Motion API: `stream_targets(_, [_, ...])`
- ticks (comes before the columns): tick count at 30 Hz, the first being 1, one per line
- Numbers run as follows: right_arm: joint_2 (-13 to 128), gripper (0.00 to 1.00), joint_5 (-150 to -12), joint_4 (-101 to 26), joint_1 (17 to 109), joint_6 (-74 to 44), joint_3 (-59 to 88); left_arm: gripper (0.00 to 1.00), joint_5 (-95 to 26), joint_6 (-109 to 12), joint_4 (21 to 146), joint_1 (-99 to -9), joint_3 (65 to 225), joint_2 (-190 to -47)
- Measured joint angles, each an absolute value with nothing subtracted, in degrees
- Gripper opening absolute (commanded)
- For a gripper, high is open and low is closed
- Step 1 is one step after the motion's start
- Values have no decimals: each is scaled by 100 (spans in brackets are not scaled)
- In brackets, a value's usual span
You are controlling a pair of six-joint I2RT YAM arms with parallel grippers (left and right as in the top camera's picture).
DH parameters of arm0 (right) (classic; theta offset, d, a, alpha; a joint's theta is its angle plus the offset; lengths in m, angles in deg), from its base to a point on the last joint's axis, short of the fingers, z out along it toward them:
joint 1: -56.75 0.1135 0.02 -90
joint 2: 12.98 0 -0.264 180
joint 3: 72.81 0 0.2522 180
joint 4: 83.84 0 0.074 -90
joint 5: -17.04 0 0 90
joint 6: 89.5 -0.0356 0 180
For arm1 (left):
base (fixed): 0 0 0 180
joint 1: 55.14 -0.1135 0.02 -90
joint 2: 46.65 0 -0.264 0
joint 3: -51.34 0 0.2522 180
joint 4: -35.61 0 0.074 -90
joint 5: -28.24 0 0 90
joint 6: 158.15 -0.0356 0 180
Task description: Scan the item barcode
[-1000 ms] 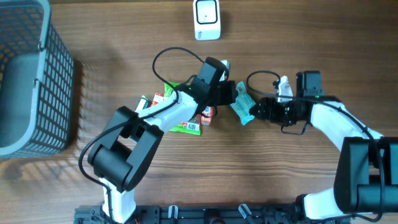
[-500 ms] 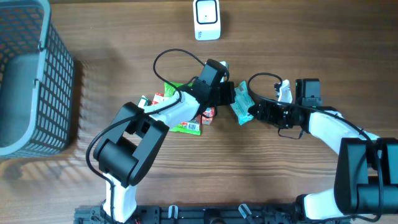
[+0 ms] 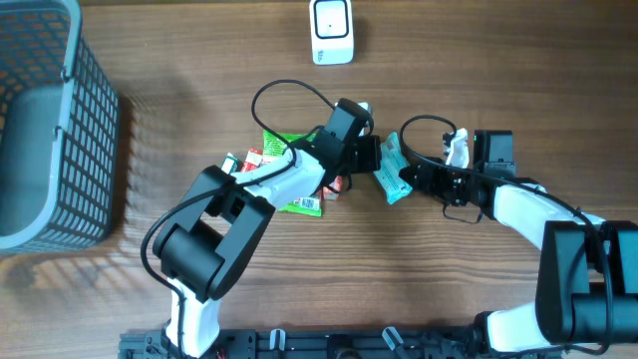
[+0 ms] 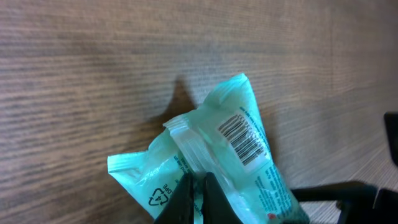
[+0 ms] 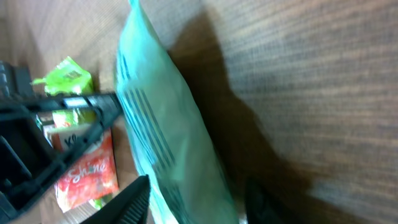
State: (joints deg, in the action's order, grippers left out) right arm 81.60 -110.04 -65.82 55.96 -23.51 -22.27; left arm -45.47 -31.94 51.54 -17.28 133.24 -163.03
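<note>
Two arms reached in from the near edge of the wooden table (image 3: 478, 60) and met at a teal packet (image 3: 391, 172); this packet is the landmark for all that follows. The left gripper (image 3: 374, 158) came at the packet from its left; in the left wrist view its fingers (image 4: 186, 196) were pinched tight together on a crimped edge of the wrapper, so the packet was held there. The right gripper (image 3: 411, 179) came at the packet from its right; in the right wrist view one black finger stood on each side of the packet's near end, with a dark gap between the wrapper and one finger, so those jaws stood partly apart and had not closed on it. A barcode (image 4: 241, 138) showed on the packet's upper face in the left wrist view; the packet's shadow fell on the wood beside it. Several snack packets lay just left of the teal packet, partly under the left arm; among them were a green one (image 3: 282, 145) and a red one (image 3: 332, 183). Well left of the packet stood a grey mesh basket (image 3: 95, 130). Beyond the packet, near the far edge, lay a white scanner (image 3: 331, 30), well apart from it.
</note>
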Motion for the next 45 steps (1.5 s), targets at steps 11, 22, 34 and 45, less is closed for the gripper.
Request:
stream_targets(11, [8160, 46, -10995, -6906, 5596, -2348, -2258, 4, -4606, -3227, 5694, -1503, 13372, -16303])
stream_targets(22, [8150, 22, -10982, -6919, 5596, -2195, -2511, 4, -4606, -3227, 5703, -1404, 13372, -16314])
stream_targets(34, [8014, 7, -11107, -5765, 5574, -891, -2144, 4, -4586, -3362, 5668, -1435, 13372, -16264])
stream_targets(45, [7765, 4, -11107, -4064, 5585, 709, -1176, 4, -4586, -3445, 6245, -2517, 13431, -14030])
